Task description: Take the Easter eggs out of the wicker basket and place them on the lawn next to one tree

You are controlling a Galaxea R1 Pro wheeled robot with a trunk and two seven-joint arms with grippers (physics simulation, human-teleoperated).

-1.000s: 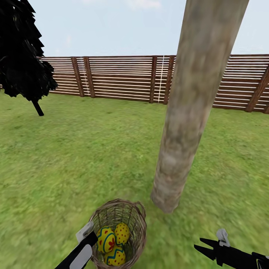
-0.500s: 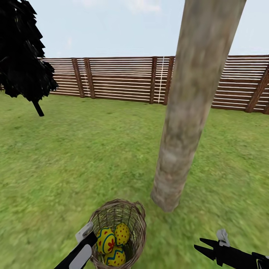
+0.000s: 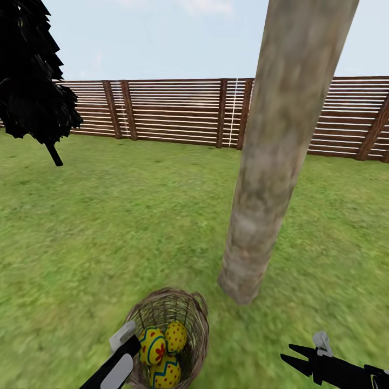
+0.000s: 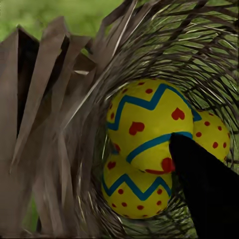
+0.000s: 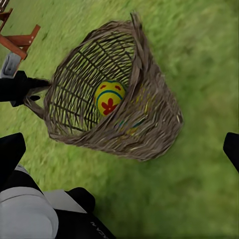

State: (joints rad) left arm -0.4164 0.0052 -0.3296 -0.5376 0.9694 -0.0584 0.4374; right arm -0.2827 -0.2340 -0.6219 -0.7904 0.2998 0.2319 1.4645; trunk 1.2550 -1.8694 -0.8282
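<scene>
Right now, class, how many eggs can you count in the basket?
3, all inside the basket: one toward the left, one toward the right, one nearest the robot. None lie on the lawn.

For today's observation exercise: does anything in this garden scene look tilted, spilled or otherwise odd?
The basket leans instead of standing square, its left rim at the left tool. The right wrist view shows it tipped on the grass. All three eggs are inside; nothing spilled.

Three yellow Easter eggs (image 3: 162, 352) carry blue zigzag bands and red hearts or dots; the wicker basket (image 3: 195, 319) is brown open weave, the lawn (image 3: 135, 227) patchy green, the tree (image 3: 270, 162) trunk mottled grey-brown, the fence (image 3: 173, 111) reddish-brown slats
</scene>
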